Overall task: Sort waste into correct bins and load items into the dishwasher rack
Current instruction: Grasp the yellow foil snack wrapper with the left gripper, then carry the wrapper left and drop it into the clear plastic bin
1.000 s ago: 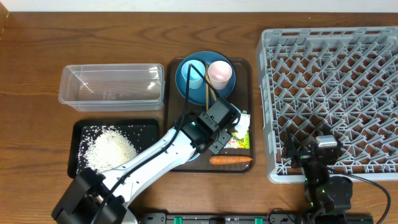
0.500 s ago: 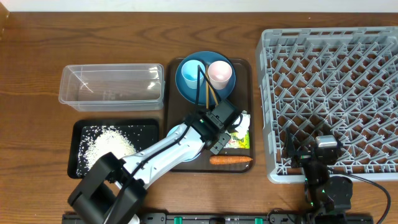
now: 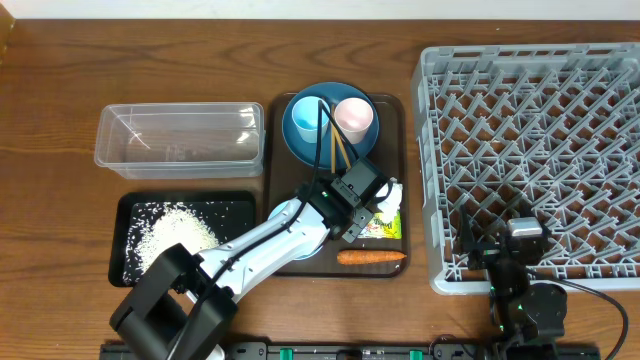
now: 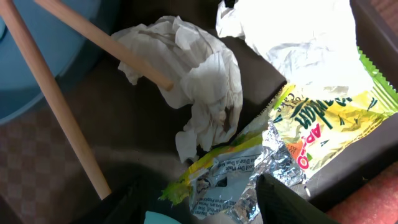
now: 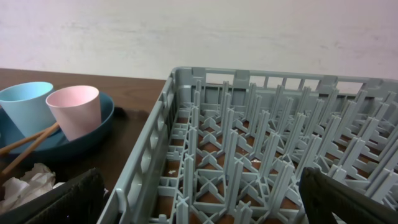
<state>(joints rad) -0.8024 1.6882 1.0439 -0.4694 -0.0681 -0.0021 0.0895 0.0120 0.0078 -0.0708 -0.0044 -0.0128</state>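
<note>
We held the left tool part-open astride the wrapper, crumpled paper just ahead of it; closing needed to pinch foil alone, clear of the chopsticks beside it.

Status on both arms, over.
Left gripper open, above the wrapper and crumpled paper. Right gripper open, empty, by the rack. Chopstick tip lies against the paper, in the way.

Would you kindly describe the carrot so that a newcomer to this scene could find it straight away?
Start at the brown tray beside the big grey rack. Along its edge nearest the robot, just below the green-yellow wrapper, lies the carrot: the only orange thing there, slim and lying crosswise.
</note>
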